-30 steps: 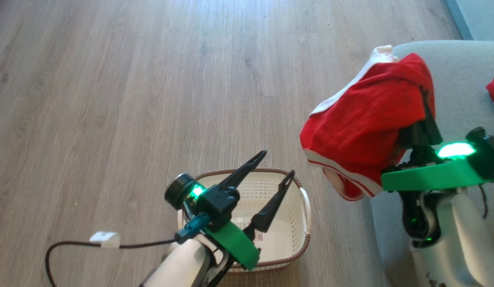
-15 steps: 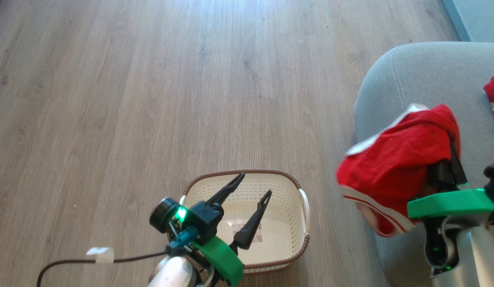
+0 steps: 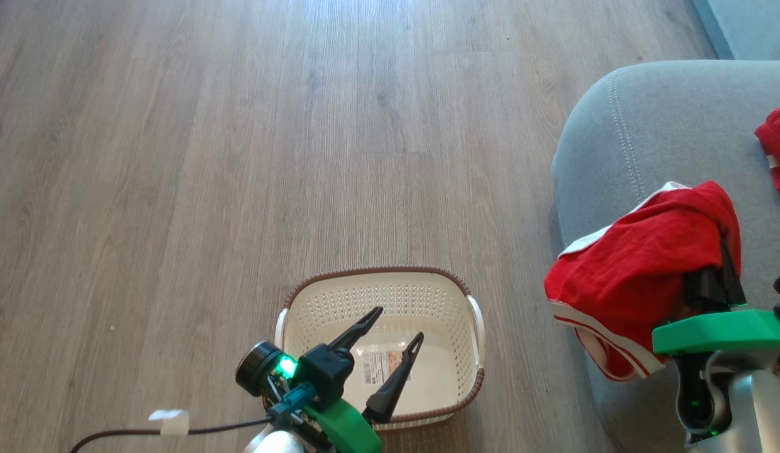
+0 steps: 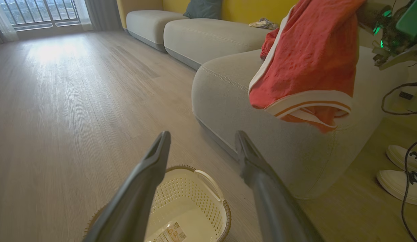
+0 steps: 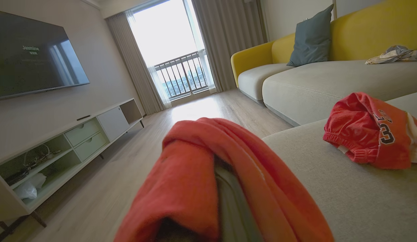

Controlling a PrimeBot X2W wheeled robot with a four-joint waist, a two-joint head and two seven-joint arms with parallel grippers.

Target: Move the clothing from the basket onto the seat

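Over seat (image 3: 648, 126) front edge: right hand (image 3: 711, 283) grips red jersey (image 3: 629, 270), cloth draped over fingers (image 3: 726, 267), likely for drop near second jersey (image 3: 777, 145) already there. Left hand (image 3: 397, 323) wide, idle above basket (image 3: 377, 272) holding just label (image 3: 384, 365).

1 red jersey (image 3: 623, 277) with white trim bands hangs bunched over the near corner of the seat (image 3: 667, 126), a big grey cushion with rounded corners and a pale seam. A 2nd red garment (image 5: 366, 134), showing a dark numeral 3, lies crumpled farther back on the seat. The cream perforated basket (image 3: 396, 292), brown-rimmed, stands upright on the floor (image 3: 239, 157) near the seat, with a printed label (image 3: 380, 366) on its bottom.
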